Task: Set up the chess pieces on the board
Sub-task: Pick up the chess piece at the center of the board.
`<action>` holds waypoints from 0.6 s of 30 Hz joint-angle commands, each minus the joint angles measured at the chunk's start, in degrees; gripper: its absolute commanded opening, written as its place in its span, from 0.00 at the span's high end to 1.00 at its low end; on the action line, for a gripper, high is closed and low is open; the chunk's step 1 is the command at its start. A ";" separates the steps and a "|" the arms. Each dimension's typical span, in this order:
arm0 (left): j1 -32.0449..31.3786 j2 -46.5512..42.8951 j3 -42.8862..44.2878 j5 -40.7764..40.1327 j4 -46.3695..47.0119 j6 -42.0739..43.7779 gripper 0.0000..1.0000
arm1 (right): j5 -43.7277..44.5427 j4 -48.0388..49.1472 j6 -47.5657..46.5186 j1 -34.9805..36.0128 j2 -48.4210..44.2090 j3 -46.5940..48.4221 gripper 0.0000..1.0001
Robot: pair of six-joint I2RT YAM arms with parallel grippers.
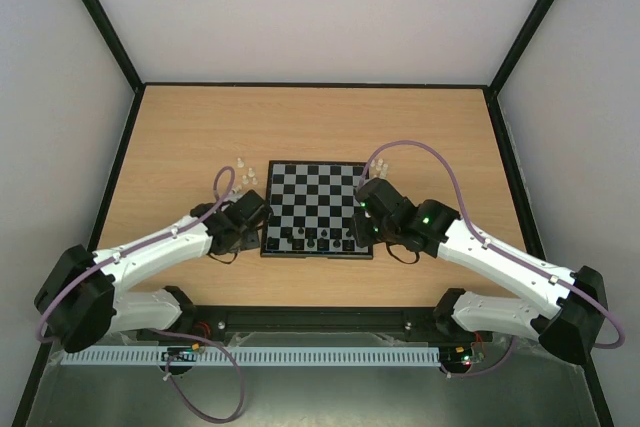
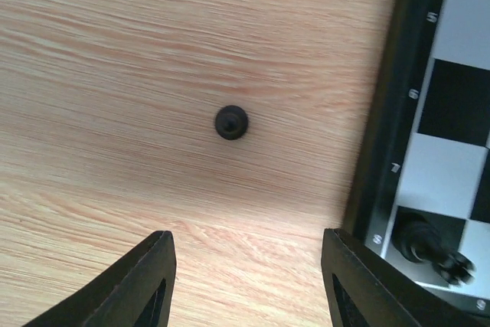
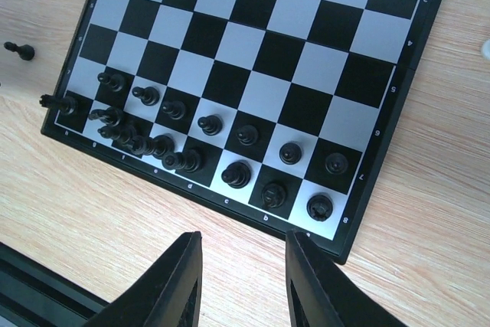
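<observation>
The board [image 1: 320, 182] lies mid-table. Black pieces [image 3: 236, 174] stand in two rows along its near edge, and they also show in the top view [image 1: 310, 239]. One black pawn [image 2: 230, 122] stands on the table left of the board's rim [image 2: 379, 158]; it also shows in the right wrist view [image 3: 21, 50]. My left gripper [image 2: 249, 266] is open and empty, hovering just short of this pawn. My right gripper [image 3: 243, 281] is open and empty over the table just off the board's near right corner. Whitish pieces stand by the far left corner [image 1: 243, 173] and far right corner [image 1: 380, 165].
A black corner piece [image 2: 429, 244] stands on the board close to my left gripper's right finger [image 2: 360, 281]. Dark frame rails edge the table at left [image 1: 118, 177] and right [image 1: 515, 177]. Light wood table [image 1: 300, 117] lies beyond the board.
</observation>
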 commanded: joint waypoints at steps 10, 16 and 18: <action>10.71 7.14 -0.11 1.46 9.98 3.84 0.50 | -0.87 0.23 -0.58 -0.17 0.55 0.45 0.69; 11.29 10.72 -0.17 2.28 12.10 4.97 0.64 | -0.19 0.39 -0.85 -0.21 0.54 -0.27 0.69; 11.53 11.22 -0.28 2.28 12.67 5.32 0.72 | -0.27 0.59 -0.87 -0.22 0.54 -0.51 0.69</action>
